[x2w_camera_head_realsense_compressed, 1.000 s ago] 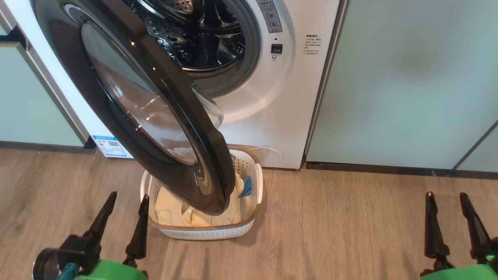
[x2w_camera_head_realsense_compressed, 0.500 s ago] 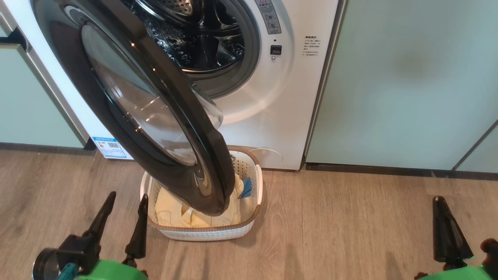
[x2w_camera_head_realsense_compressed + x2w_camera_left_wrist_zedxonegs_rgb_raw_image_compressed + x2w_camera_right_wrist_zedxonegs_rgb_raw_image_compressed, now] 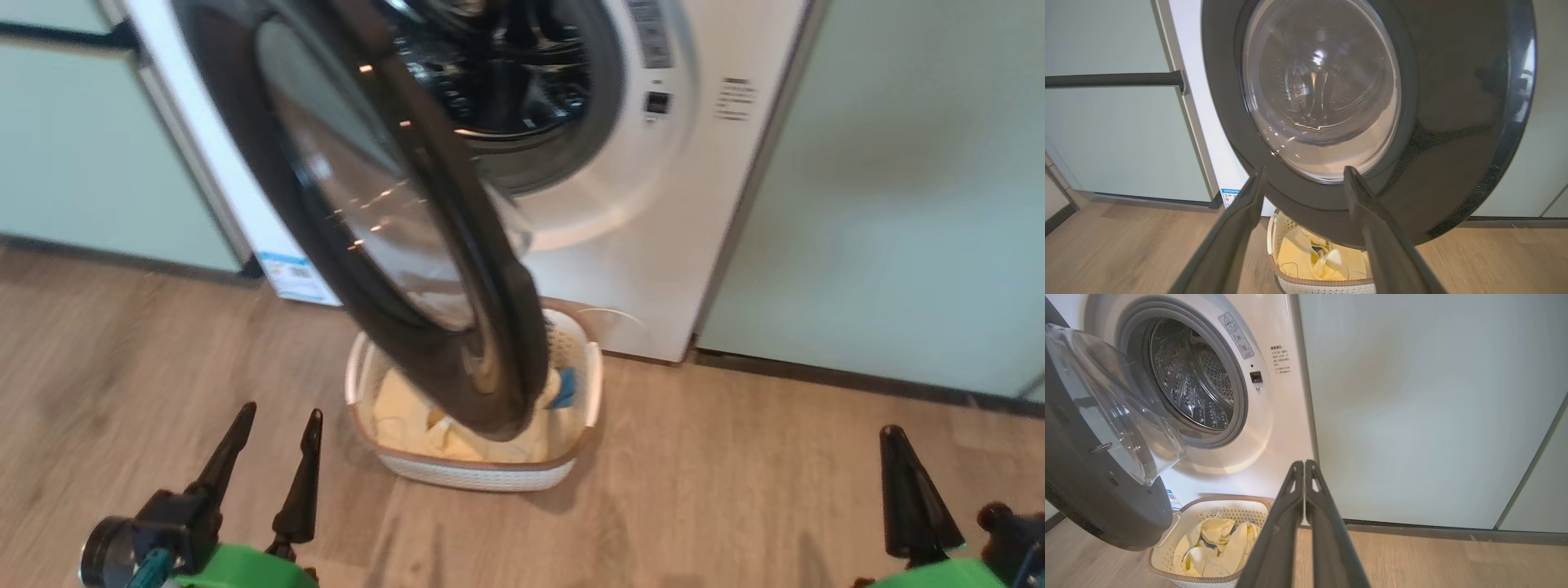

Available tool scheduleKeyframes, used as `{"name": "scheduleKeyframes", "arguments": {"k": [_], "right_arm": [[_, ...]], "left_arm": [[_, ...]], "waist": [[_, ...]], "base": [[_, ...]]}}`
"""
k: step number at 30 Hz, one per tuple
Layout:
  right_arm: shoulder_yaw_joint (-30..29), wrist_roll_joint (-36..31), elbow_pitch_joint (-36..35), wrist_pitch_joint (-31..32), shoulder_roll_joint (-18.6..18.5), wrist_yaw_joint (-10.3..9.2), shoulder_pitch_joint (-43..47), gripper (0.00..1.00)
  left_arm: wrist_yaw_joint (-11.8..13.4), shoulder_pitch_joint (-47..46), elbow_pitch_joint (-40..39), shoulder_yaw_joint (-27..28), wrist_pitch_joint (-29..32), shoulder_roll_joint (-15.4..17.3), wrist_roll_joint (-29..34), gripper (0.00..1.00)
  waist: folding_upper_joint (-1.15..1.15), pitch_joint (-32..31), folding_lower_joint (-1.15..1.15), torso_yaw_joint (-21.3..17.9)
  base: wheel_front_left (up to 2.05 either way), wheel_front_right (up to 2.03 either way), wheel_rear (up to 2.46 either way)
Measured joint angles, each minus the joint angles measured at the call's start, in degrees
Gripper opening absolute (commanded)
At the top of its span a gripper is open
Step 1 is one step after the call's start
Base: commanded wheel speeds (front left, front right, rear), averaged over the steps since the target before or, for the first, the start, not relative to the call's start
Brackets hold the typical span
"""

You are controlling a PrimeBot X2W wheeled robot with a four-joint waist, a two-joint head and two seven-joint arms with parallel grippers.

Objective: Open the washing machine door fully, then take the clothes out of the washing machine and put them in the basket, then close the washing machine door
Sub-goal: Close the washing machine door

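The washing machine door (image 3: 367,204) stands swung open, a broad round disc of glossy black. At its centre sits a clear glass bowl (image 3: 1114,408) that bulges towards the machine. Behind it the washing machine (image 3: 653,212) shows a smooth white front with a grey ring (image 3: 1242,404) around its round opening. The steel drum (image 3: 1192,384) inside is dimpled and perforated, and no cloth can be seen in it. A small blue sticker (image 3: 298,278) sits low on the white front.

The basket (image 3: 482,474) rests on the wood-grain floor (image 3: 735,490) just in front of the machine. It is rectangular, with cream-white perforated walls and a brown rim. The clothes (image 3: 408,416) lie crumpled inside it, soft pale-yellow cloth with a blue patch. The door's lower edge hangs over the basket. Whether the two touch cannot be told.

The left tool (image 3: 282,410) is low on the left, its two long dark tapered fingers spread apart and holding nothing. The right tool (image 3: 1304,462) has its fingers pressed together, empty, pointing at the foot of the machine beside matte pale green cabinet panels (image 3: 898,204).
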Motion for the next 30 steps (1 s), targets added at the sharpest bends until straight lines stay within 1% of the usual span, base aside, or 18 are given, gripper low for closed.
{"name": "scheduleKeyframes", "arguments": {"k": [7,15,20,22,23,27,30], "right_arm": [[2.00,1.42,3.09,0.00,-0.01,0.01,-4.79,0.00],[2.42,3.94,5.23,0.00,-0.03,0.01,-7.46,0.00],[2.78,4.43,6.31,0.00,-0.04,0.01,-10.97,0.00],[2.76,4.48,6.62,0.00,-0.04,0.01,-11.95,0.00],[2.76,4.48,6.62,0.00,-0.04,0.01,-11.95,0.00],[2.23,5.06,7.04,0.00,-0.04,0.01,-12.41,0.00],[2.07,5.38,7.28,0.00,-0.04,0.01,-12.42,0.00]], "left_arm": [[-0.92,-1.21,0.76,-1.08,0.00,-0.36,0.43,1.00],[-1.86,-1.81,1.44,-1.47,0.00,-1.03,0.59,1.00],[-2.03,-2.25,1.78,-1.60,0.00,-1.52,0.87,1.00],[-2.42,-2.31,2.00,-1.76,0.00,-1.62,0.93,1.00],[-2.42,-2.31,2.00,-1.76,0.00,-1.62,0.93,1.00],[-2.50,-2.66,2.30,-1.85,0.00,-1.66,0.93,1.00],[-2.50,-2.87,2.26,-1.78,0.00,-1.65,1.32,1.00]], "waist": [[0.00,-0.13,0.00,6.31],[0.00,-0.47,0.00,14.55],[0.00,-0.28,0.00,19.03],[0.00,-0.30,0.00,20.45],[0.00,-0.30,0.00,20.45],[0.00,-0.79,0.00,22.74],[0.00,-1.33,0.00,23.65]], "base": [[0.00,0.00,0.00],[0.00,0.00,0.00],[0.00,0.00,0.00],[0.00,0.00,0.00],[0.00,0.00,0.00],[0.00,0.00,0.00],[0.00,0.00,0.00]]}}
